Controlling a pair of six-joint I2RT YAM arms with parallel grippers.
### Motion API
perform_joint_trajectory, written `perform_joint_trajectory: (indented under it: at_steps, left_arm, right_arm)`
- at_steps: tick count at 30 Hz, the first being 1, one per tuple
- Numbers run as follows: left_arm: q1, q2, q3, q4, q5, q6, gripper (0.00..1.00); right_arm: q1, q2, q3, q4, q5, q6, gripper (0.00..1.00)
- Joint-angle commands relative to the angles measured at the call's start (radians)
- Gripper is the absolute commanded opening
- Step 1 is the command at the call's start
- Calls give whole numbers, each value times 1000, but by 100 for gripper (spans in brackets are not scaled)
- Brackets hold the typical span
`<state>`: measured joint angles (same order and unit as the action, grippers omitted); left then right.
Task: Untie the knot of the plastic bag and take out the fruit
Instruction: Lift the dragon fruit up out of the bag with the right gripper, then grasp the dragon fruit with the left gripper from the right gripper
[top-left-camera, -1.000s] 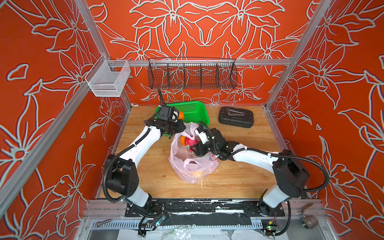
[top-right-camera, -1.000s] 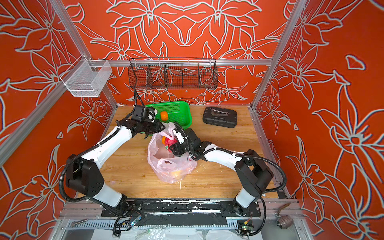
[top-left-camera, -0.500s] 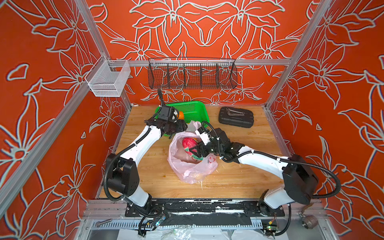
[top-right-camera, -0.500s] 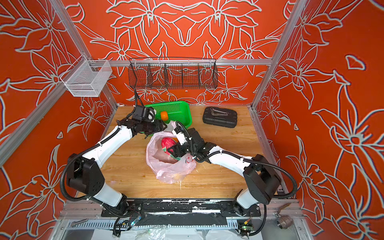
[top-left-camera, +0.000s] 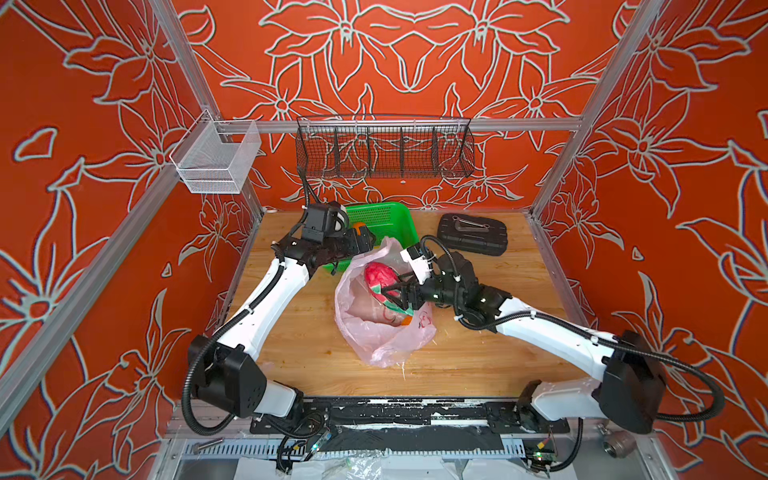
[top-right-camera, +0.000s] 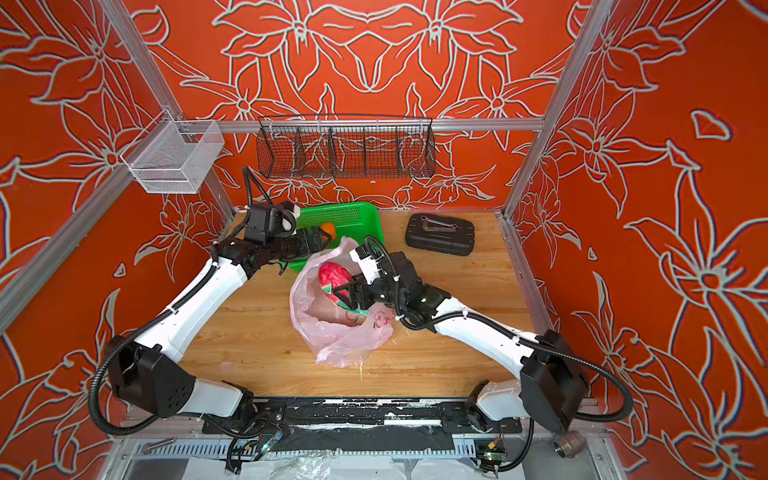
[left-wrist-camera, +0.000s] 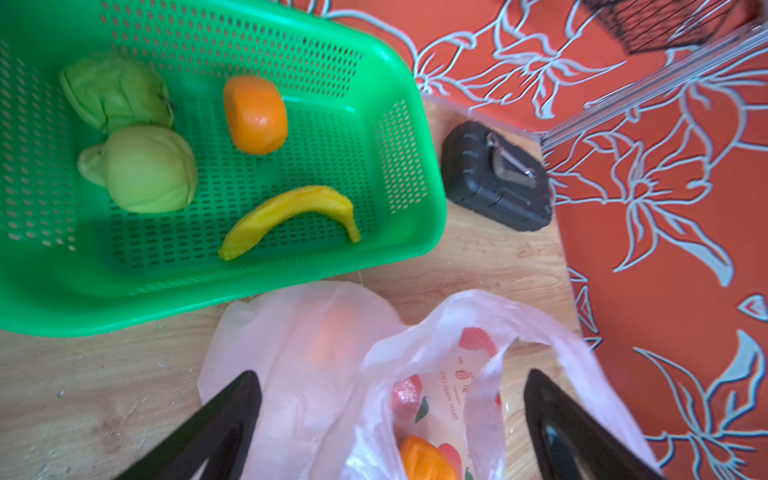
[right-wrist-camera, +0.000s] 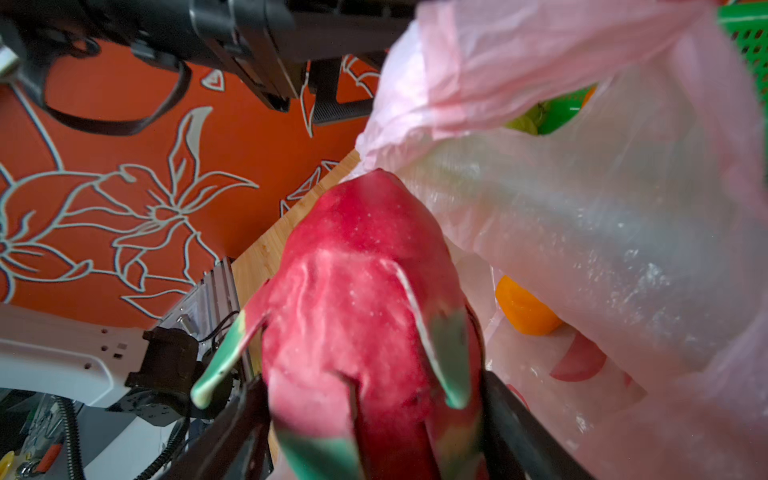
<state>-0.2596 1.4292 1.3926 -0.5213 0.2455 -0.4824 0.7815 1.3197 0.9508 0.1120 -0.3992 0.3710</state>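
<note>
Underneath, below both pairs of jaws, wooden table (top-left-camera: 291, 340). Next in size, pink bag (top-left-camera: 390, 340) slumped on it, mouth gaping, lying directly under the left gripper (left-wrist-camera: 392, 376) and draped loosely around the right gripper (top-left-camera: 392, 291); red print on the plastic showing in the gap between the left jaws. Left jaws spread wide apart, clamped on nothing, poised over the bag's rim. Beyond the left jaws' tips, green basket (left-wrist-camera: 399, 166), just beside the bag; cannot tell whether touching it. Farther out, past the basket's corner from those jaws, black case (top-left-camera: 473, 233), flat on the table and well apart from both grippers. Clamped between the right jaws, dragon fruit (right-wrist-camera: 357, 299): one finger pressed on each flank of its green-tipped end, red body sticking out ahead of the tips, in the bag's open mouth. Ahead of the left jaws, down in the basket, banana (left-wrist-camera: 291, 212) nearest the tips, curved and lying flat; two apples (left-wrist-camera: 149, 170) farther out and to one side, pale green, touching each other; orange (left-wrist-camera: 255, 114) about as far out, apart from the apples and the banana. Deep in the bag, other orange (right-wrist-camera: 523, 309), beyond the right jaws and off to one side of the dragon fruit, clear of both fingers; seen too through the bag's mouth under the gap of the left jaws.
</note>
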Motion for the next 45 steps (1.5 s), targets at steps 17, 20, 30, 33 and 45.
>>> perform_joint_trajectory:
  at_steps: [17, 20, 30, 33, 45]
  left_arm:
    - [11, -134, 112, 187, 316, -225, 98]
    - [10, -101, 180, 145, 394, -226, 97]
    - [-55, -3, 282, 79, 422, -119, 97]
    - [-84, 22, 293, 84, 400, -91, 97]
    - [-133, 117, 332, 92, 512, -121, 96]
  right_arm:
    - [-83, -99, 146, 146, 185, -49, 27]
    - [-114, -80, 173, 172, 156, -47, 27]
    - [-148, -43, 264, 194, 45, -57, 27]
    - [-148, -41, 266, 203, 19, -53, 27]
    - [-149, -44, 242, 230, 37, -50, 26]
